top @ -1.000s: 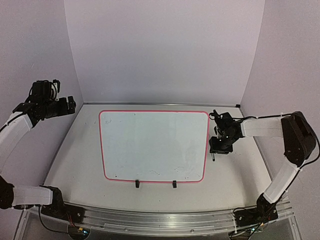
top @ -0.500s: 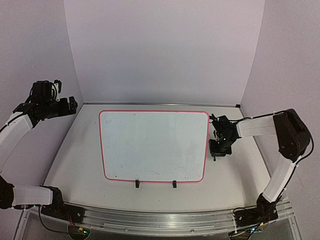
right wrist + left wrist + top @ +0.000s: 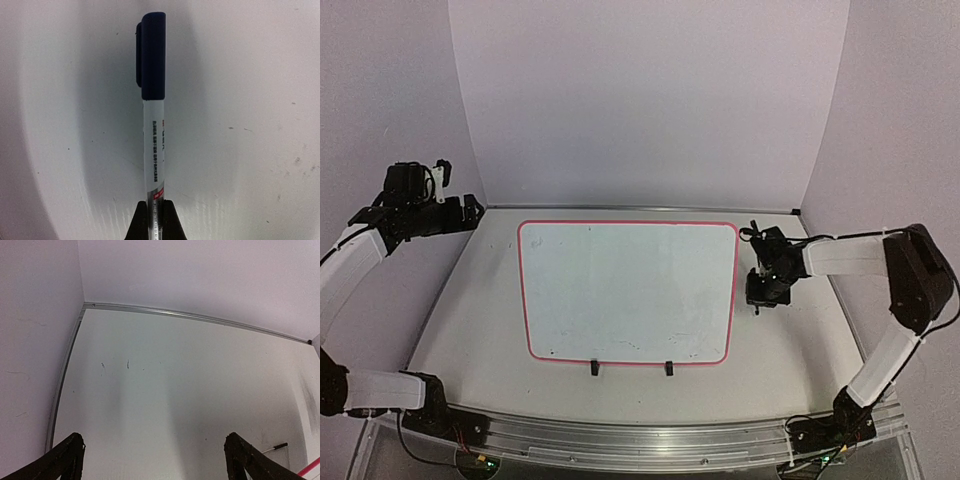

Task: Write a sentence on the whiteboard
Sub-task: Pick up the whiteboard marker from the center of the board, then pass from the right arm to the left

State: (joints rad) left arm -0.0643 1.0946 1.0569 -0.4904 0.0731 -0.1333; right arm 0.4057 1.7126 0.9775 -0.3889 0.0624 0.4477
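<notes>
While the whiteboard [image 3: 620, 290] lies blank on the table [image 3: 470, 335], the right gripper [image 3: 156, 214] beside its right edge pinches a capped marker [image 3: 152, 115] tight, the left gripper [image 3: 155, 442] gapes empty, so uncapping and all writing remain.

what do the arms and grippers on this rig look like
Both look alike. The left arm and right arm have white tube-like links joined by bulky black joints. Thin black cables run alongside them, and more wiring shows at the bases. The left gripper and right gripper are black, each with two slim dark fingers. No readable markings show.
</notes>
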